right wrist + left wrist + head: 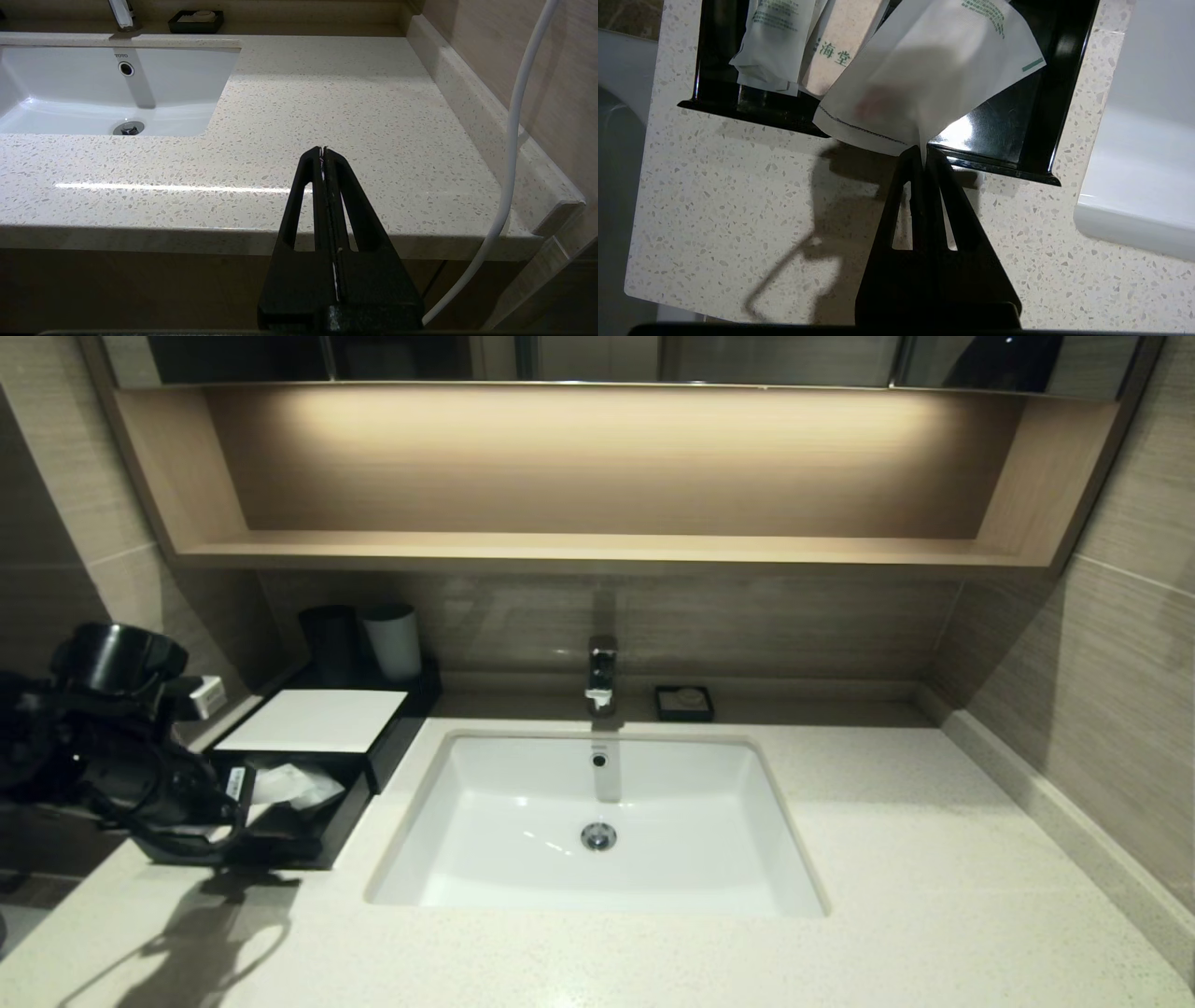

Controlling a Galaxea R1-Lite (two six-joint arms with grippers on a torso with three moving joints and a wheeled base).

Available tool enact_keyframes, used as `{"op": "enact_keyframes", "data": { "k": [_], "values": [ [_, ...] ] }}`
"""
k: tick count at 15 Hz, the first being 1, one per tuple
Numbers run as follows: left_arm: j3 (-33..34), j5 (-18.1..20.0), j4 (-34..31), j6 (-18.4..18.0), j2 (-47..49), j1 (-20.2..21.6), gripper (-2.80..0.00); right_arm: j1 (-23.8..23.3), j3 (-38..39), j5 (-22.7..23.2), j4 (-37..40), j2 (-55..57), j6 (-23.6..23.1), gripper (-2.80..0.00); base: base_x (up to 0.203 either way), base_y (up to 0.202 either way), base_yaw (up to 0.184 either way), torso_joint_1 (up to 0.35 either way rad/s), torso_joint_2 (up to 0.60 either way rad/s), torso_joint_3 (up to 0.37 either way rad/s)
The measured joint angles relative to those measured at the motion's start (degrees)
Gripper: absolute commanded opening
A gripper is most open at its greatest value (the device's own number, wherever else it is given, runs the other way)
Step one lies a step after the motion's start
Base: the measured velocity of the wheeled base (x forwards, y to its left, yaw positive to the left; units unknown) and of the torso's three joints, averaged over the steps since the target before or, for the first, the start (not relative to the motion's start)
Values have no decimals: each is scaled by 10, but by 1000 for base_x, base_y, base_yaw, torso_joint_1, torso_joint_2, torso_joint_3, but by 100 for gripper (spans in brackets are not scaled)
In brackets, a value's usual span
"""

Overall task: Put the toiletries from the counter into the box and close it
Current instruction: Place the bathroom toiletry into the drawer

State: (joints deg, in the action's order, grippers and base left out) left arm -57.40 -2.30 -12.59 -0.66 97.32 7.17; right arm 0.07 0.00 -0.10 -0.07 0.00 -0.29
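A: Counting packets — one [924, 79] pinched in the left gripper [923, 151] over the box [308, 793], at nine o'clock of the sink [597, 821].
B: Two more [798, 42] inside. Right gripper [323, 151] — fingers together.

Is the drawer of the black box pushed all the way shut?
No, the drawer is pulled out, with packets lying inside it.
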Motion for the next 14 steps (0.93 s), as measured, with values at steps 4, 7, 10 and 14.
{"op": "enact_keyframes", "data": {
  "k": [4, 7, 10, 14],
  "values": [
    [-36, -2, -38, 12, 30, 0, -280, 0, 0, 0, 0, 0, 0, -280, 0, 0, 0, 0, 0, 0],
    [-49, -2, -41, 18, 43, 0, -280, 0, 0, 0, 0, 0, 0, -280, 0, 0, 0, 0, 0, 0],
    [-61, -2, -40, 18, 57, 0, -280, 0, 0, 0, 0, 0, 0, -280, 0, 0, 0, 0, 0, 0],
    [-71, -2, -33, 17, 79, -4, -280, 0, 0, 0, 0, 0, 0, -280, 0, 0, 0, 0, 0, 0]
  ]
}}
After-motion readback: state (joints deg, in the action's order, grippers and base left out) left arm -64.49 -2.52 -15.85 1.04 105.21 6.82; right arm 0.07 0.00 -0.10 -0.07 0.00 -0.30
